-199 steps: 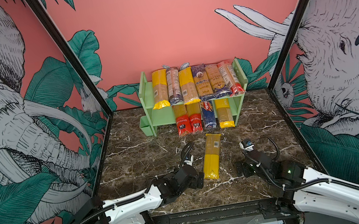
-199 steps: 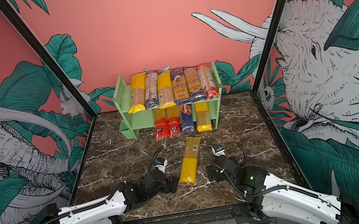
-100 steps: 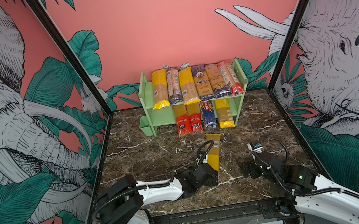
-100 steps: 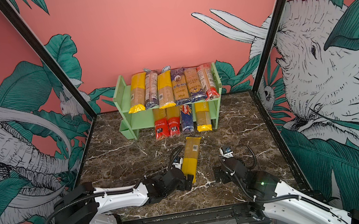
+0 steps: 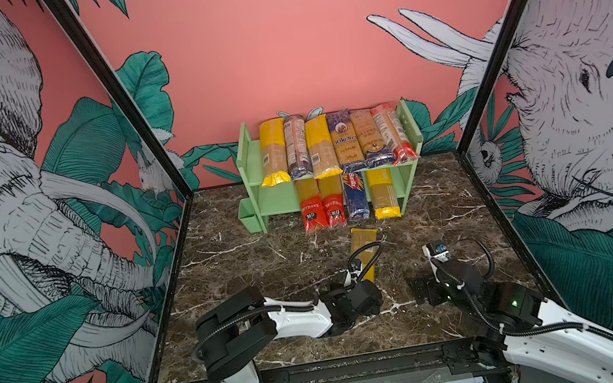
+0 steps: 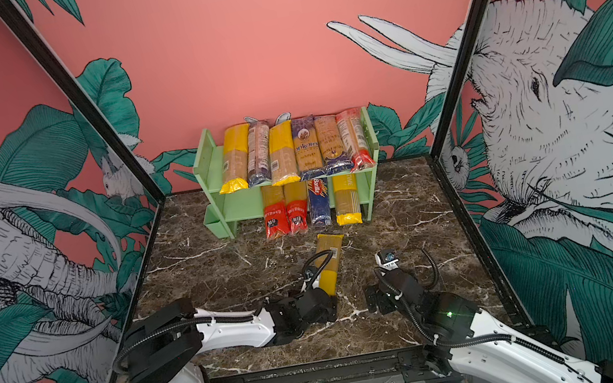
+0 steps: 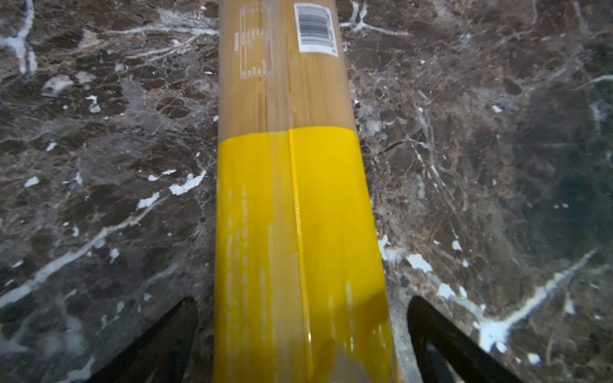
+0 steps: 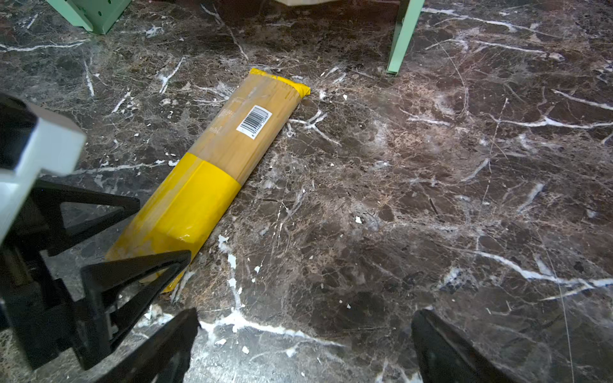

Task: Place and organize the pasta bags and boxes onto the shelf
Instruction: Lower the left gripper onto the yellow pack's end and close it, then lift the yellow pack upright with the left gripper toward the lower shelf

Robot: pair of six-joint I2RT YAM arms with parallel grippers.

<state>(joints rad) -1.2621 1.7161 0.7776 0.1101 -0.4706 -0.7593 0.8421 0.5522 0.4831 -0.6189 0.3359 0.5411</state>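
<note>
One loose pasta bag (image 5: 364,242) (image 6: 331,253), clear with yellow ends, lies on the marble in front of the shelf (image 5: 249,160) (image 6: 207,162). My left gripper (image 7: 302,300) (image 5: 369,287) is open, and its fingers (image 8: 132,265) stand on either side of the bag's near yellow end (image 7: 295,232) (image 8: 185,212) with gaps showing. My right gripper (image 8: 305,313) (image 5: 424,290) is open over bare marble to the right of the bag, with nothing between its fingers. Several pasta bags (image 5: 330,142) lie side by side on the shelf's upper tier. Several more, with the blue Barilla pack (image 5: 356,197), lie on the lower tier.
A small green cup (image 5: 249,215) hangs on the shelf's left side. A shelf leg (image 8: 403,36) stands beyond the loose bag. Painted walls close in the marble floor (image 5: 258,268) on three sides, and a black rail (image 5: 367,363) runs along the front edge.
My left arm has swung right, bringing its open gripper from beside the loose bag to straddle its near end. The right gripper has shifted slightly. The bag has not moved.
</note>
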